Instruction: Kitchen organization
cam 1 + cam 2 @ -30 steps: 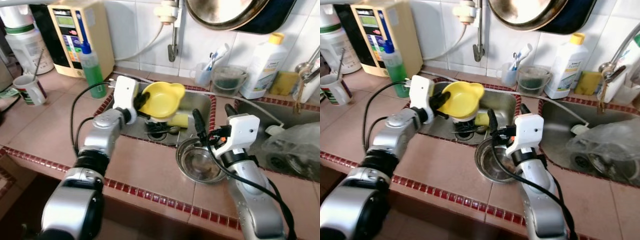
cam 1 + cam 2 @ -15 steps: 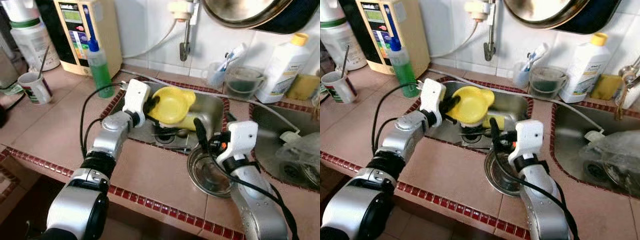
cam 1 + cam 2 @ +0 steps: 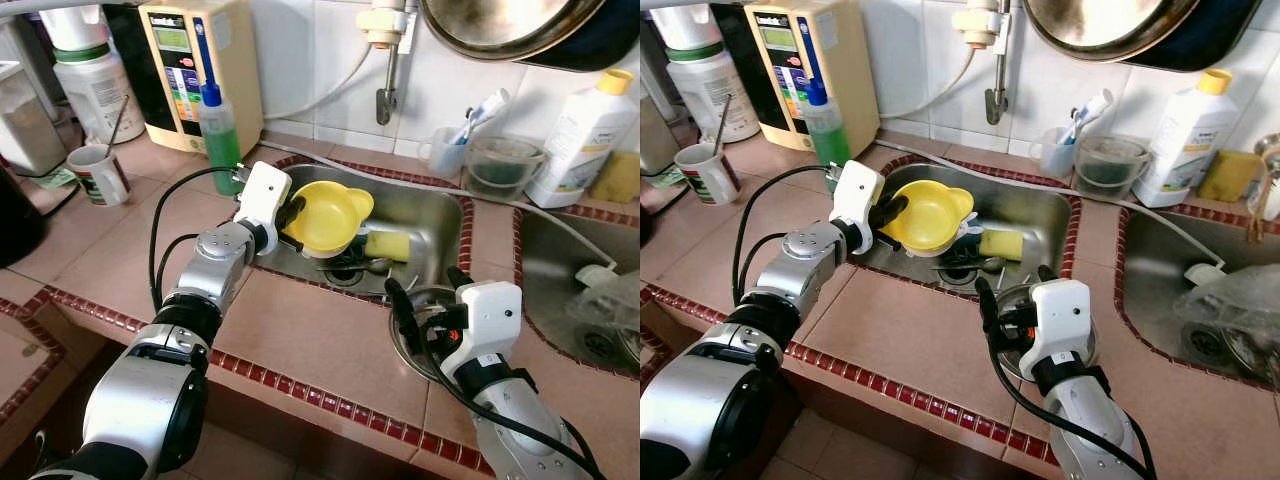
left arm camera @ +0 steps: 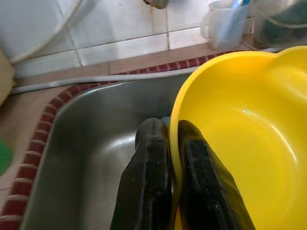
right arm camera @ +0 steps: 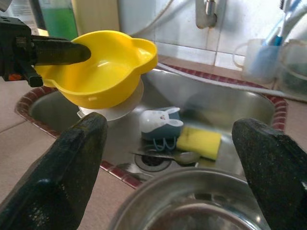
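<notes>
left gripper (image 3: 291, 212) is clamped on the rim of the yellow bowl (image 3: 328, 215), one black finger inside, one outside, holding it up over the steel sink (image 3: 420, 205). under the bowl in the basin sit a yellow sponge (image 3: 387, 244), a small white-and-blue cup (image 5: 160, 123) and a spoon (image 5: 175, 155) by the drain. right gripper (image 3: 1012, 300) hovers over the steel bowl (image 3: 415, 340) on the tiled counter (image 3: 320, 345), fingers spread wide, gripping nothing. green bottle (image 3: 220, 142) stands just beside the sink's left corner.
</notes>
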Motion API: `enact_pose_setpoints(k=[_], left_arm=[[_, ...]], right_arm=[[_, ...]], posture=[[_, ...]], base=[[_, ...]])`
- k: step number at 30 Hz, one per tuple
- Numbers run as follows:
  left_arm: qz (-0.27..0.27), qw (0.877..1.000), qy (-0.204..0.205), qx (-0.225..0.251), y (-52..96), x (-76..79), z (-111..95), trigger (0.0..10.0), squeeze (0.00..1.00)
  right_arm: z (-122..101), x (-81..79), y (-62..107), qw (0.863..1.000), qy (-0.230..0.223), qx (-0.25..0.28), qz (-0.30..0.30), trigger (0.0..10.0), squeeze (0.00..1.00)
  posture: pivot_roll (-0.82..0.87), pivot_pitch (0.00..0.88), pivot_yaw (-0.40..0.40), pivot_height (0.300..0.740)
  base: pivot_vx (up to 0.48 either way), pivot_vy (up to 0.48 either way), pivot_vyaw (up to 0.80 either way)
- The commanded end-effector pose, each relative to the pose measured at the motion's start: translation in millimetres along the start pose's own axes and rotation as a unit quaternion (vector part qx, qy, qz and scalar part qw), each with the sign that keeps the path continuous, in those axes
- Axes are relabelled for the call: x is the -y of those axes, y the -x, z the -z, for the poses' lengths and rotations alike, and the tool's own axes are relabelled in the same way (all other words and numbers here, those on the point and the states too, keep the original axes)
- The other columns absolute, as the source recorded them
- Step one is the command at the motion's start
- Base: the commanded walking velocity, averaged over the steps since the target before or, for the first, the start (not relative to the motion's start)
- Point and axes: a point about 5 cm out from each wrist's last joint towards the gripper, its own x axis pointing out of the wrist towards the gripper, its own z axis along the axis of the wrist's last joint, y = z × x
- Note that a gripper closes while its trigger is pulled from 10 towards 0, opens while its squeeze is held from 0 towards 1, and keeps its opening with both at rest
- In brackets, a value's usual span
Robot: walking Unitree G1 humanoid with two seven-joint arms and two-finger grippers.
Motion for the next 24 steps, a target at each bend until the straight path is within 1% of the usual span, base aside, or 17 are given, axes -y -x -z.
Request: enact_pose_setpoints(k=[1,24], left_arm=[[-0.001,1.0,-0.015,0.009,-2.2,-1.8,-9.3,10.0,0.0],[-0.001,1.0,-0.015,0.009,-2.2,-1.8,-9.3,10.0,0.0]], right_arm=[[-5.0,-1.6,0.8,1.0,0.002,0.007,-0.006,10.0,0.0],[-5.0,-1.6,0.8,1.0,0.002,0.007,-0.006,10.0,0.0]], posture=[[-0.15,0.072,0.06,0.74],[-0.15,0.072,0.06,0.74]], base=[[0.0,0.0,0.0],[0.0,0.0,0.0]])
